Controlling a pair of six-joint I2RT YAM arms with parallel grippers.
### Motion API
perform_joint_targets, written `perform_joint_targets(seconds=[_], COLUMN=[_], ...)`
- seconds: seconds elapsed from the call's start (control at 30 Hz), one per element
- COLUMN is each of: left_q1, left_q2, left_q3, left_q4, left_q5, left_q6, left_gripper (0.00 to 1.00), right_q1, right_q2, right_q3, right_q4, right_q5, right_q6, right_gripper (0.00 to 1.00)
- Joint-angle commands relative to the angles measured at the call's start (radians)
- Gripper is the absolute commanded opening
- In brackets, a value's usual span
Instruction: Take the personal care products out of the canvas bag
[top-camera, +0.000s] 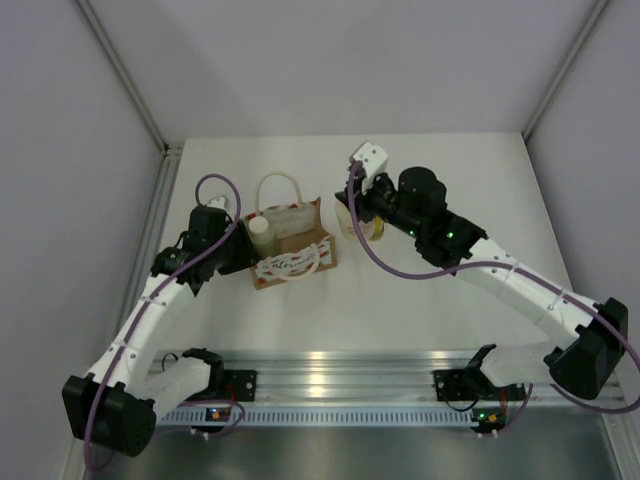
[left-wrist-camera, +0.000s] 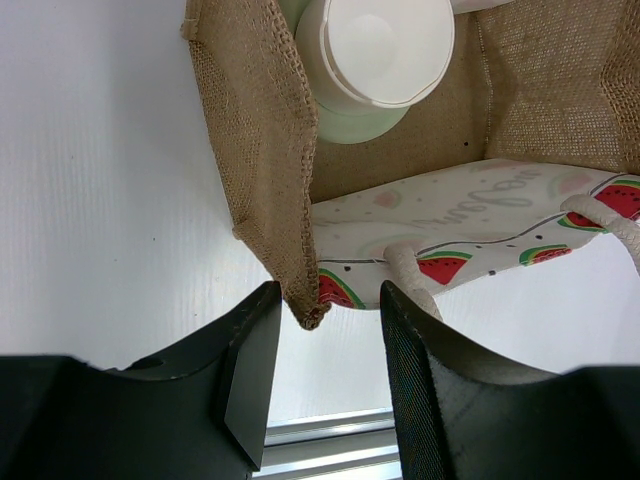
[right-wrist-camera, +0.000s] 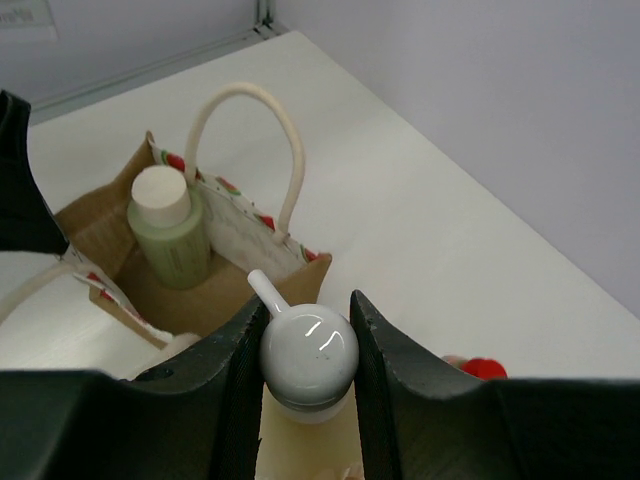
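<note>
**Right claw** (right-wrist-camera: 305, 305): pressed together on the round white head of the pump bottle (right-wrist-camera: 309, 352), one finger on each side. The spout is pointed toward the bag (right-wrist-camera: 120, 235). The bottle is held outside the bag, just to its right, over the table (top-camera: 300, 320). Whether its base touches the table cannot be told.

**Right arm:** bent at an elbow far to the right, with the forearm stretched leftward and away across the table.

**Left claw** (left-wrist-camera: 330, 295): fingers are set either side of the bag's corner edge, with a gap showing on one side. Whether the cloth is pinched cannot be told.

**Left arm:** elbow low at the left, forearm angled up to the bag's left side.

**Bag:** open at the top, with its handle (right-wrist-camera: 290, 140) arched upright. A green bottle (right-wrist-camera: 172, 240) with a white cap is seen standing inside.

**Red cap** (right-wrist-camera: 480, 368): glimpsed beside the right finger.
</note>
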Motion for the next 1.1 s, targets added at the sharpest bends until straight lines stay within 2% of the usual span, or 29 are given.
perform_joint_targets(seconds=[0.0, 0.3, 0.63, 1.07], left_q1=[-0.003, -0.005, -0.003, -0.005], left_q2=[-0.014, -0.011, -0.001, -0.009], left_q3=[-0.007, -0.007, -0.005, -0.004], left_q4=[0.006, 0.007, 0.007, 0.006], left_q5=[-0.002, -0.002, 0.005, 0.008], left_q6=[-0.001, -0.003, -0.001, 0.002], left_gripper=[0.49, 0.49, 0.49, 0.49], right_q1=[-0.008, -0.03, -0.085, -0.111], right_q2=[-0.111, -0.223, -0.301, -0.292], right_q3=[-0.033, -0.283, -0.597, -0.776], right_q4=[0.239, 0.368, 0.621, 0.775], right_q5=[0.038, 0.069, 0.027, -0.023], right_q6=[0.0, 0.051, 0.126, 0.138], right_gripper=[0.0, 0.0, 0.0, 0.0])
